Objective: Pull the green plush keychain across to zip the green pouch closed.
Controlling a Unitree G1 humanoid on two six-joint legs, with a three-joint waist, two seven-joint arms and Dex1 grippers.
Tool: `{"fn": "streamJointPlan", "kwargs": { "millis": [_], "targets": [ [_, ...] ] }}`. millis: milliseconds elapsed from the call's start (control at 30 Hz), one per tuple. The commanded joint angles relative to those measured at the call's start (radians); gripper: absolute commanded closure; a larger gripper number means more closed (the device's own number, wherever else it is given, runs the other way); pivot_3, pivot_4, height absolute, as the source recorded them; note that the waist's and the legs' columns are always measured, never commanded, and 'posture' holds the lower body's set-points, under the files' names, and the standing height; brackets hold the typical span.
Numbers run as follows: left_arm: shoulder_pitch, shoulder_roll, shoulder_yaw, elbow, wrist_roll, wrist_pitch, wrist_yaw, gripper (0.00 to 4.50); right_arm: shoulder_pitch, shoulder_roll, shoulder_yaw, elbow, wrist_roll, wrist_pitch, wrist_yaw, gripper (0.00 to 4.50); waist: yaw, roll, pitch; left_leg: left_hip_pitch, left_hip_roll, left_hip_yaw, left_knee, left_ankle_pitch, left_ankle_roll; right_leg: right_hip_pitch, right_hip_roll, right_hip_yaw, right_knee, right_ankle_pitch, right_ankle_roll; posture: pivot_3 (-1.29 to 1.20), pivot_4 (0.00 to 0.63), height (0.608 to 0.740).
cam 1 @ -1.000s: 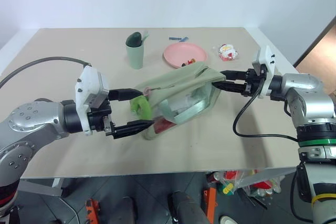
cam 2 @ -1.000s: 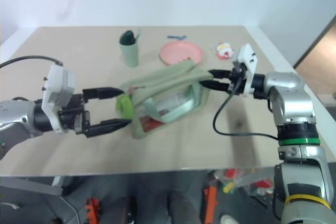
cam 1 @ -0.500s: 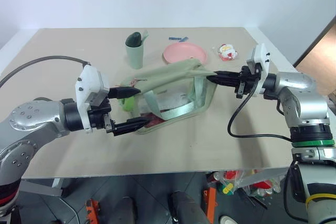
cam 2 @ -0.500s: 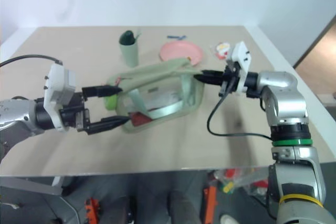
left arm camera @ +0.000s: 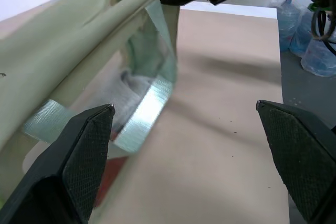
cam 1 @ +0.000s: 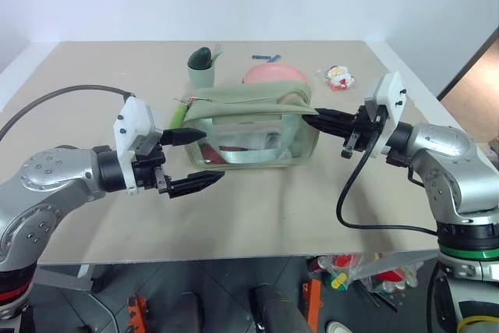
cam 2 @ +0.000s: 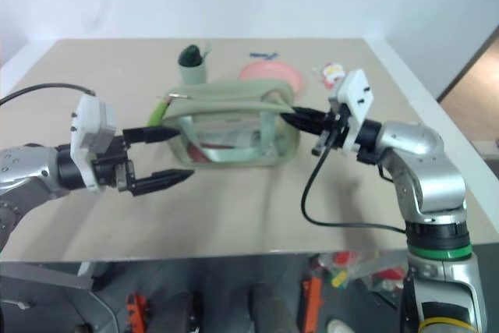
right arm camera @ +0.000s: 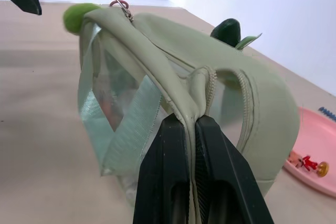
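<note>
1. Green plush keychain (right arm camera: 80, 14): small, bright lime-green fuzzy lump. It is seen at the pouch's left end, hanging off the top edge by a small red ring, at the end away from the right gripper.
2. Green pouch (cam 1: 251, 129): boxy sage-green fabric bag w/ clear plastic side panels and a pale green strap. It is stood on the beige table (cam 1: 265, 216), mid-table. Long axis runs roughly left-to-right across the robot's front, so the zip line is judged to run the same way.
3. Right gripper (cam 1: 320, 121): black fingers clenched, nipped onto fabric at the pouch's right top end; in the right wrist view the zip seam is seen pinched between the two pads. The pouch is thus anchored at that end.
4. Left gripper (cam 1: 195, 160): fingers spread wide, nothing grasped. It is held just beside the pouch's left end, upper finger tip close to the top corner, lower finger out over bare table.
5. Key relation: keychain lies just past the left gripper's upper finger, up and slightly beyond it, at the top-left corner of the pouch. Left arm is far nearer; right is at the opposite end.
6. Judgement: next, the keychain is prob. to be taken by the left gripper, the right bracing. How far the zip is closed cannot be told.
7. Bkgd, not involved: pale green cup (cam 1: 201, 79) w/ dark green item, pink plate (cam 1: 273, 74), small red-white toy (cam 1: 337, 76).
</note>
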Motion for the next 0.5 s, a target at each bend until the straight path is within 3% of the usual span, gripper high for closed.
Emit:
{"fn": "streamJointPlan", "kwargs": {
  "millis": [33, 267, 500],
  "targets": [
    [-0.025, -0.007, 0.002, 0.000, 0.018, -0.029, -0.010, 0.00, -0.010, -0.004, -0.044, -0.054, 0.033, -0.009, -0.017, 4.48, 0.000, 0.000, 0.000, 0.000, 0.000, 0.000, 0.000, 0.000, 0.000, 0.000, 0.000, 0.000, 0.000, 0.000, -0.001, 0.00, 0.150, 0.740],
    [-0.030, -0.032, 0.008, 0.001, 0.035, -0.044, 0.010, 0.00, 0.022, -0.007, -0.046, -0.057, 0.046, 0.008, -0.022, 4.48, 0.000, 0.000, 0.000, 0.000, 0.000, 0.001, 0.001, 0.000, 0.000, 0.000, 0.000, 0.001, 0.000, 0.000, -0.001, 0.00, 0.150, 0.740],
    [-0.023, -0.175, 0.033, 0.009, 0.134, -0.104, 0.207, 0.00, 0.115, 0.012, -0.030, -0.077, 0.031, -0.003, -0.043, 4.48, -0.001, 0.000, 0.000, 0.000, 0.000, 0.000, 0.001, 0.000, 0.000, 0.001, 0.000, 0.001, 0.000, 0.002, 0.002, 0.00, 0.150, 0.740]
  ]
}}
